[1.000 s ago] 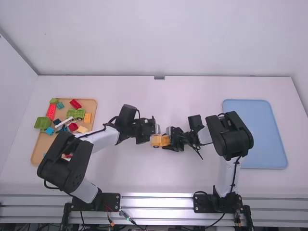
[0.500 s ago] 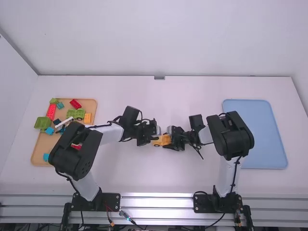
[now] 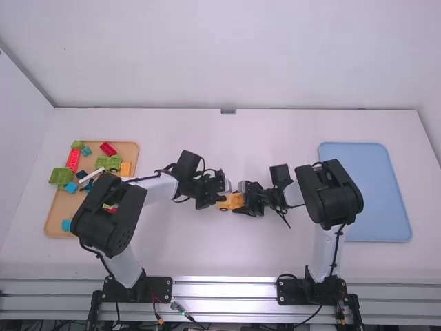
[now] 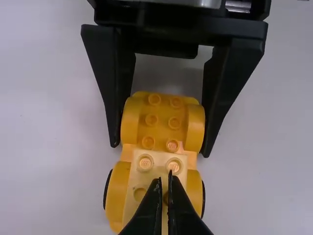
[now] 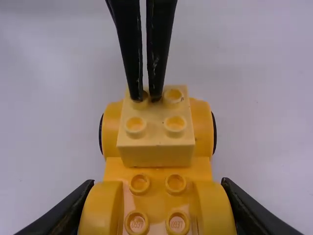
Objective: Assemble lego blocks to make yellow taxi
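Plastic looks light, stiff, slick; I'd hold its fenders (image 5: 214,208). Right end effector (image 4: 160,150) clasps the yellow chassis (image 3: 233,201) mid-frame; left end effector (image 5: 146,98), fingers together, meets its pale block (image 5: 156,152).

Robotics lab, or a lab-type test cell. Two robot arms, left arm (image 3: 107,214) and right arm (image 3: 331,207), on black mounting plates at a ribbed metal rail (image 3: 224,291) along the near edge of a white table (image 3: 227,255). Loose cabling (image 3: 186,314) with small connectors around the rail, more cable strung along the arm links. Plain white back panel (image 3: 227,55) plus left side panel (image 3: 17,131) box the bench in; small metal bracket (image 3: 228,111) at the back edge. Bench is laid out like a manipulation rig: tan tray (image 3: 55,224) of toy blocks (image 3: 74,160) on the left, blue tray (image 3: 365,193) on the right, both arms working between.
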{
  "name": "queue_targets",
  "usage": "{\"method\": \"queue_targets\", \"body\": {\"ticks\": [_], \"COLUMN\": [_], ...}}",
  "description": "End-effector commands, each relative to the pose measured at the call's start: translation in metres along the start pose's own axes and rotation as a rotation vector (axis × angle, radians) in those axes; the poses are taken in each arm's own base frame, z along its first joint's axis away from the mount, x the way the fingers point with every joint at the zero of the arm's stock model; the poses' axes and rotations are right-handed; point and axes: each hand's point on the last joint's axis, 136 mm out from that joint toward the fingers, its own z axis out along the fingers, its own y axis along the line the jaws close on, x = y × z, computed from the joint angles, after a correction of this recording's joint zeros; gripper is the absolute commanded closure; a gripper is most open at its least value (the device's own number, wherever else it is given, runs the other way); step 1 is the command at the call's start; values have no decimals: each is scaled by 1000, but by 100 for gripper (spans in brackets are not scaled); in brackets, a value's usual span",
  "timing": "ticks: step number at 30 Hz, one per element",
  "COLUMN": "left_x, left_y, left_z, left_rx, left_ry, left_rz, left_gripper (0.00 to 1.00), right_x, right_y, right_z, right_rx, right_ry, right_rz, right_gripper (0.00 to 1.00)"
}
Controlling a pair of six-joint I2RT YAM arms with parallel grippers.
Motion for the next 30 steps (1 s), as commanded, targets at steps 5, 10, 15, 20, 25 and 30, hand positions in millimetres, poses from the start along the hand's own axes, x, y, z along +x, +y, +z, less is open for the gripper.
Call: {"method": "queue_targets", "body": {"ticks": [5, 10, 15, 20, 25, 30], "left_x": [59, 49, 48, 37, 36, 34], "left_y": [-13, -16, -19, -26, -30, -26], "left_z": [5, 6, 8, 16, 19, 19], "left_rx": [-3, 26, 33, 55, 57, 52], "left_ry": [241, 198, 207, 206, 231, 211], "left_rz": [-83, -84, -76, -34, -12, -5], "left_gripper": [98, 98, 98, 98, 98, 98], "right_x": [3, 3, 3, 3, 3, 3], "right_y": [0, 0, -1, 0, 0, 0], "right_z": [2, 2, 2, 2, 2, 2], "right_rx": [-5, -5, -5, -5, -5, -5], "right_ry": [6, 6, 6, 6, 6, 6], "right_rz": [9, 9, 8, 6, 6, 10], "right_gripper": [47, 47, 47, 46, 47, 47]}}
